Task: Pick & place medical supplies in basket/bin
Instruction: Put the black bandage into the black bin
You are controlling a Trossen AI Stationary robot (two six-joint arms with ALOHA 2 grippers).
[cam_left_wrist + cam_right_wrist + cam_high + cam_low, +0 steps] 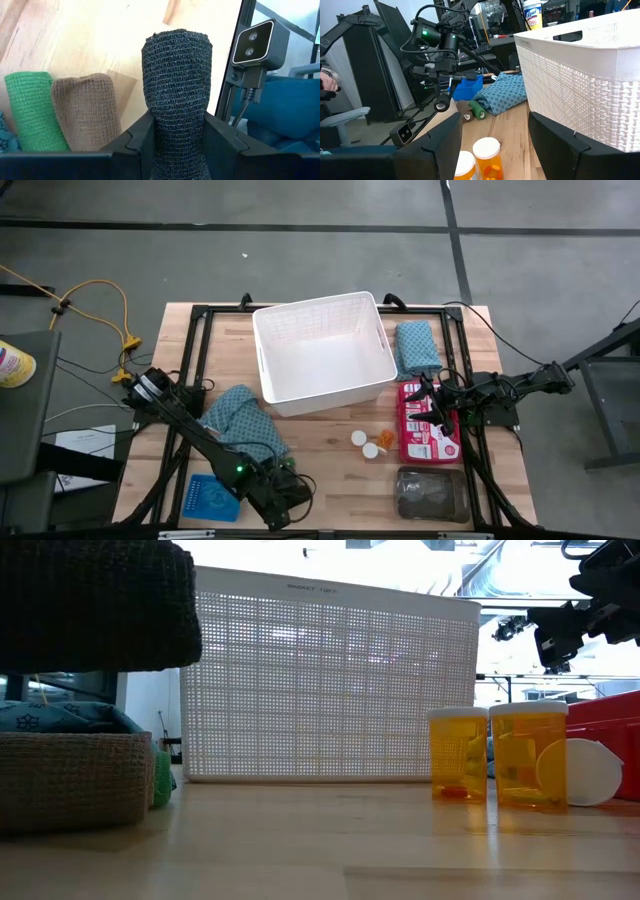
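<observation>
My left gripper point(177, 131) is shut on a black bandage roll point(176, 75) near the table's near edge and holds it in the air. The same roll fills the low view's upper left point(90, 600). A green roll point(31, 112) and a brown roll point(85, 115) lie side by side on the table below it. My right gripper point(494, 119) is open above the red box point(428, 425). Two orange pill bottles point(458, 755) point(528, 755) stand upright near a white cap point(590, 772). The white basket point(320, 305) sits at the far middle. Teal cloths lie on the table left point(240, 415) and right point(417, 345) of it. My left gripper pinches the black roll between its two fingers point(140, 137), one on each side of the roll's wall point(177, 120). The wall is dented in there, and the rest of the roll bulges out past the fingers. The roll is lifted clear of the table point(90, 600).
A small blue tray point(210, 498) sits at the near left beside my left arm. A grey see-through tray point(432, 493) lies at the near right. Bare wood lies between the basket and the near edge. The low camera point(260, 42) stands at the table's near edge, close to my left gripper.
</observation>
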